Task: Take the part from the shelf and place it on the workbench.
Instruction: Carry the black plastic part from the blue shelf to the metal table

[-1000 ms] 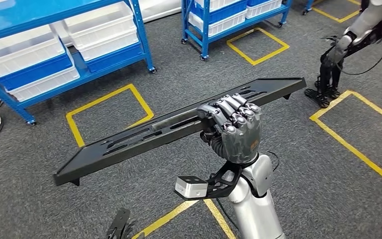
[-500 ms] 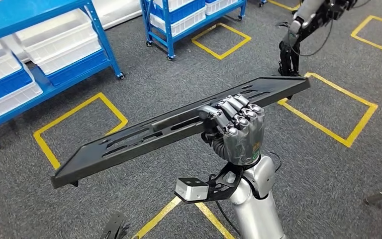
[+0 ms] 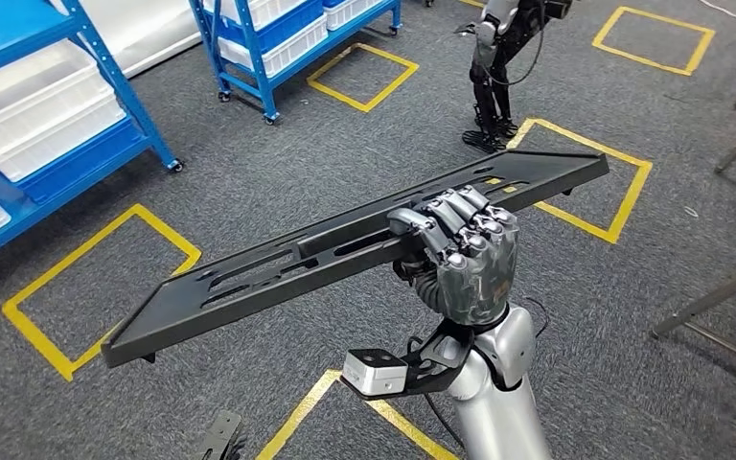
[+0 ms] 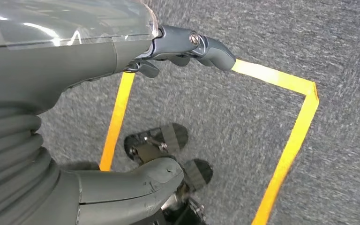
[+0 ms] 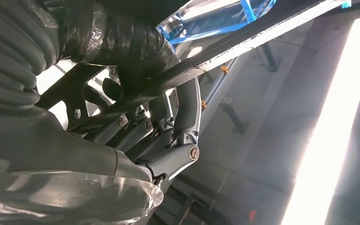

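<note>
A long flat black part [image 3: 278, 268] with slots along its length is carried level above the floor in the head view. My right hand [image 3: 465, 254] grips it near the middle from below, fingers curled over its near edge. From the right wrist camera the black part [image 5: 243, 37] is a dark bar crossing above my right hand [image 5: 168, 140], whose fingers wrap it. My left hand [image 4: 122, 108] hangs over the grey carpet with thumb and fingers apart and nothing in it.
Blue shelves [image 3: 67, 105] with white bins stand at the back left, a second blue rack [image 3: 278, 48] further back. Another robot [image 3: 498, 57] stands at the back. Yellow tape squares [image 3: 575, 172] mark the grey carpet. Metal legs [image 3: 719, 307] show at the right.
The whole scene has slid left across the pictures as the camera turns right. The part stays in my right hand in the same pose. The other robot has come toward the picture's middle.
</note>
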You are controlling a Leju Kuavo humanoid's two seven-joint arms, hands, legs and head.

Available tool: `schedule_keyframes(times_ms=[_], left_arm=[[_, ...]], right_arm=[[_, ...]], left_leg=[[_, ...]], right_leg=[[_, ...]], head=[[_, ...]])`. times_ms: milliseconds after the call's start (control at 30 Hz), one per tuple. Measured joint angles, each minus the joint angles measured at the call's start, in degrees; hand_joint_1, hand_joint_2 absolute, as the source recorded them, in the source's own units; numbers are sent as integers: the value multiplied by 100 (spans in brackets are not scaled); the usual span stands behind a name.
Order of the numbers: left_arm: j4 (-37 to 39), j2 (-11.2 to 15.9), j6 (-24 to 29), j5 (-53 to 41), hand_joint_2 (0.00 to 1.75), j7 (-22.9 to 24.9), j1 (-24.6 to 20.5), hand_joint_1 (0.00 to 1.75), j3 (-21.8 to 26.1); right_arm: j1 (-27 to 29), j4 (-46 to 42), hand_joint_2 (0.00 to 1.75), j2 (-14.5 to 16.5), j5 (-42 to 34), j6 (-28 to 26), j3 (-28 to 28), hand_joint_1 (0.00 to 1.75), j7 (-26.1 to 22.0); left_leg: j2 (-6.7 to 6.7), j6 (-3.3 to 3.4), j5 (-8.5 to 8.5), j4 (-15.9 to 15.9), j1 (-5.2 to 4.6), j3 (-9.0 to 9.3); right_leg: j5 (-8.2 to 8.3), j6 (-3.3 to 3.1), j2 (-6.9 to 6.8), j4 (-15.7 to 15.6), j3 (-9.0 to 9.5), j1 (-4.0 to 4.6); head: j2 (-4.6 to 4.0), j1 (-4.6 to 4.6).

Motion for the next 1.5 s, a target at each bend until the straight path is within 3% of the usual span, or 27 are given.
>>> schedule_keyframes(times_ms=[67, 133, 200, 233, 267, 333, 400, 433, 500, 567, 633, 700, 733, 767, 800, 867, 933, 1000, 1033, 1100, 1167, 1200, 1267, 1333, 1400, 1467, 1500], left_arm=[[0, -3, -6, -13, 175, -2, -11, 0, 1], [0, -5, -17, -28, 175, -5, -2, 0, 1], [1, -9, -26, -42, 175, -5, 20, 0, 1], [1, -13, -29, -46, 175, -4, 25, 0, 1], [2, -21, -33, -50, 175, -4, 24, 0, 2], [2, -39, -42, -55, 175, -5, 15, 0, 2], [2, -50, -46, -58, 175, -9, 5, 0, 2], [2, -51, -47, -62, 175, -11, 2, 0, 2], [2, -57, -46, -71, 175, -18, -9, 0, 2], [2, -65, -41, -77, 175, -21, -27, 0, 3], [2, -67, -39, -79, 175, -22, -29, 0, 3], [3, -67, -40, -80, 175, -21, -11, 0, 3], [3, -67, -43, -81, 175, -21, -3, 0, 3], [4, -67, -45, -82, 175, -21, 0, 0, 3], [4, -67, -50, -84, 175, -22, -3, 0, 2], [4, -66, -59, -92, 175, -27, -11, 0, 2], [4, -63, -64, -106, 175, -33, -15, 0, 3], [4, -66, -66, -127, 175, -36, -18, 0, 2], [4, -72, -68, -137, 175, -36, -26, 0, 2], [4, -89, -72, -146, 175, -39, -43, 0, 3], [4, -95, -74, -152, 175, -40, -37, 0, 3], [4, -93, -75, -154, 175, -39, -27, 0, 3], [4, -93, -79, -154, 175, -37, -18, 0, 3], [4, -99, -85, -153, 175, -38, -29, 0, 3], [4, -105, -89, -152, 175, -38, -43, 0, 3], [4, -110, -90, -152, 175, -38, -49, 0, 3], [4, -113, -90, -152, 175, -38, -54, 0, 3]], right_arm=[[19, -54, 175, -15, 0, -1, 0, 171, 0], [39, -78, 175, -29, 1, -1, 0, 171, 0], [87, -84, 175, -40, 4, 0, 0, 171, 0], [115, -86, 175, -46, 8, 0, 0, 171, 0], [135, -89, 175, -51, 13, 0, 0, 171, 0], [152, -108, 175, -56, 27, 0, 0, 171, 0], [158, -135, 175, -57, 38, 0, -1, 171, 0], [163, -146, 175, -57, 42, 0, -1, 171, 0], [171, -168, 175, -57, 51, 0, -2, 171, 0], [174, -190, 175, -56, 65, 0, -2, 171, 0], [174, -199, 175, -54, 79, 0, -2, 171, 0], [175, -199, 175, -53, 85, 0, -2, 171, 0], [175, -199, 175, -53, 88, 0, -2, 171, 0], [175, -199, 175, -53, 95, 0, -2, 171, 0], [175, -199, 175, -53, 105, 0, -2, 171, 0], [174, -200, 175, -51, 132, 0, -2, 171, 0], [173, -201, 175, -49, 151, 0, -2, 171, 0], [174, -205, 175, -49, 157, 0, -2, 171, 0], [175, -210, 175, -51, 156, 0, -3, 171, 0], [173, -225, 175, -58, 156, 0, -6, 171, 0], [172, -232, 175, -63, 155, 0, -14, 171, 0], [175, -232, 175, -64, 155, 0, -21, 171, 0], [180, -232, 175, -66, 156, 0, -42, 171, 0], [183, -233, 175, -66, 157, 0, -54, 171, 0], [181, -234, 175, -66, 158, 0, -55, 171, 0], [181, -234, 175, -65, 161, 0, -57, 171, 0], [181, -235, 175, -64, 163, 0, -59, 171, 0]], left_leg=[[157, 57, 90, -155, 19, 48], [323, 91, 136, -229, 18, 60], [494, 97, 133, -214, 14, 36], [578, 92, 126, -200, 15, 26], [655, 83, 113, -182, 17, 18], [784, 47, 68, -120, 20, 13], [883, -18, 9, -39, -5, 3], [925, -50, -11, -16, -18, 1], [995, -109, -37, -4, -17, 12], [815, -171, -177, 138, 13, -27], [527, -217, -524, 694, 40, -255], [439, -232, -826, 1420, 45, -580], [430, -228, -842, 1603, 45, -670], [421, -216, -741, 1567, 45, -661], [395, -195, -550, 1323, 45, -556], [188, -141, -159, 561, 49, -224], [-5, -102, -37, 109, 46, -28], [27, -74, -40, 31, 36, -2], [94, -46, -11, -2, 43, 3], [237, 35, 51, -86, 60, 16], [386, 86, 72, -111, 49, 4], [467, 96, 71, -106, 39, -9], [627, 94, 67, -93, 30, -27], [763, 76, 46, -65, 28, -27], [867, 34, 8, -18, 4, -27], [966, -15, -17, 14, -26, -27], [1024, -39, -23, 20, -32, -20]], right_leg=[[-108, 42, -242, 106, -66, 33], [-453, 55, -596, 633, -310, 55], [-731, 86, -703, 1273, -595, 44], [-731, 104, -722, 1387, -632, 37], [-629, 119, -749, 1281, -552, 30], [-318, 124, -912, 588, -144, 28], [-172, 71, -1064, 48, 152, 62], [-179, 37, -1087, -35, 186, 83], [-163, -25, -971, -37, 173, 88], [-137, -78, -869, -60, 172, 60], [-118, -121, -767, -69, 169, 40], [-109, -142, -637, -66, 161, 47], [-106, -145, -564, -62, 160, 51], [-104, -145, -488, -55, 161, 54], [-103, -144, -411, -47, 164, 54], [-94, -126, -269, -32, 158, 54], [-62, -71, -145, -28, 115, 40], [-11, 15, -27, -55, 70, 20], [-15, 51, -43, -50, 52, 24], [-200, 95, -283, 190, -60, 60], [-584, 105, -592, 831, -340, 70], [-740, 112, -658, 1173, -488, 63], [-765, 125, -724, 1406, -557, 51], [-441, 112, -837, 837, -204, 54], [-224, 56, -1093, 144, 179, 100], [-215, 1, -1186, -74, 264, 147], [-197, -22, -1107, -82, 248, 149]], head=[[0, 3], [0, 4], [0, 4], [0, 3], [0, 4], [0, 4], [0, 2], [0, 1], [0, 2], [0, 1], [0, 1], [0, 1], [0, 1], [0, 1], [0, 1], [0, 2], [0, 2], [0, 1], [0, 2], [0, 15], [0, 27], [0, 26], [0, 26], [0, 27], [0, 25], [0, 23], [0, 23]])
